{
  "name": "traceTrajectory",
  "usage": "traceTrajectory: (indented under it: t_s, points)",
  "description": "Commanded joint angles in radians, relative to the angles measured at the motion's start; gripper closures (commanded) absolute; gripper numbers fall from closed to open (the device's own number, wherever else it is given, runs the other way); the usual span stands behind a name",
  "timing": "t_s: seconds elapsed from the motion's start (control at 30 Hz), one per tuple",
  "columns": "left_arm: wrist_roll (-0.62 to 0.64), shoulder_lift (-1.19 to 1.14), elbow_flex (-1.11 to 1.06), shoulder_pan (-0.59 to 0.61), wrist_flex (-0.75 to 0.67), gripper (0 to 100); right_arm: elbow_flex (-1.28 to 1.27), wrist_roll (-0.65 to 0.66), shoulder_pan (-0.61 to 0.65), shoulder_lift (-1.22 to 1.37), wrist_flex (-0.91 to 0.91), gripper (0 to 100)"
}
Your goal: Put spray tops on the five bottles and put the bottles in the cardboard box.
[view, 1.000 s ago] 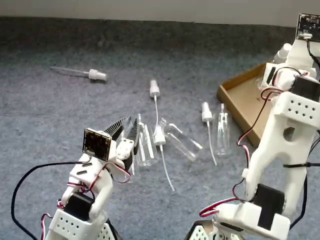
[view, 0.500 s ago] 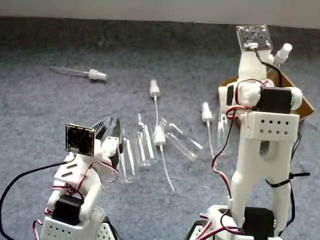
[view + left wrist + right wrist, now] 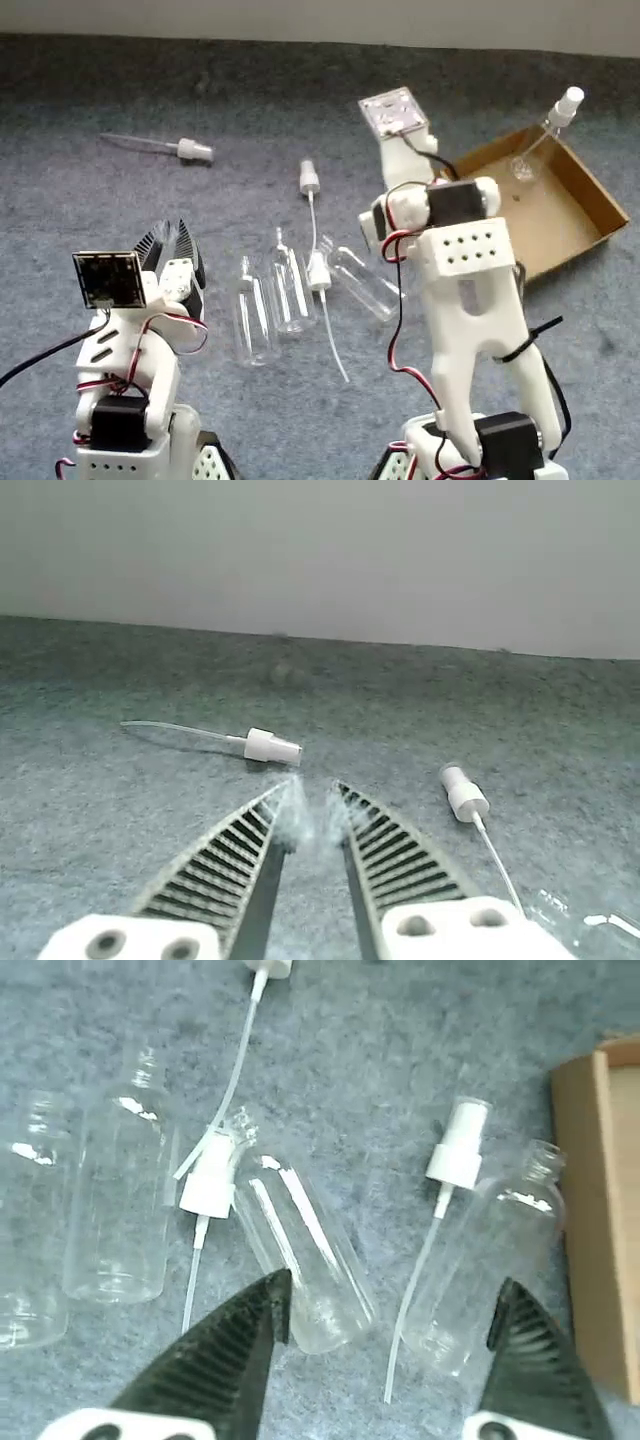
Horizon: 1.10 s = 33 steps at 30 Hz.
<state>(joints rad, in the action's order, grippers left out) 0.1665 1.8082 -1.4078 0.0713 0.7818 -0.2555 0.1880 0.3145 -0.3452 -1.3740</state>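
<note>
Four clear open bottles (image 3: 250,320) (image 3: 288,290) (image 3: 365,285) lie on the grey carpet. A capped bottle (image 3: 545,140) leans in the cardboard box (image 3: 580,215). My right gripper (image 3: 390,1345) is open wide above a lying bottle (image 3: 300,1250), a loose spray top (image 3: 455,1150) and a further bottle (image 3: 490,1260). Another spray top (image 3: 208,1185) lies by the bottle's neck. My left gripper (image 3: 315,800) hovers high at the left with a narrow gap between its fingers and nothing in it. It points at a far spray top (image 3: 270,747). A second spray top (image 3: 465,792) lies off to one side.
The box's wall (image 3: 600,1210) is close beside the right gripper. The right arm (image 3: 460,250) stands tall in the middle and hides part of the carpet behind it. A back wall borders the carpet.
The right arm has swung left from over the box to above the lying bottles, uncovering the capped bottle in the box. The left arm has drawn back to the left, away from the bottles.
</note>
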Motion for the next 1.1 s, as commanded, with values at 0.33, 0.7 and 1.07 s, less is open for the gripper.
traceTrajectory:
  t_s: [0.33, 0.7, 1.07]
  points:
    - [-0.009, 0.004, 0.048, 0.012, 0.0, 97, -0.188, 0.279, 0.093, -0.013, 0.232, 71.7]
    - [-0.009, 0.004, 0.007, 0.01, -0.005, 97, 0.108, 0.276, 0.12, 0.306, 0.082, 71.7]
    - [-0.009, 0.004, 0.004, 0.01, -0.005, 97, 0.228, 0.282, 0.122, 0.567, 0.091, 71.7]
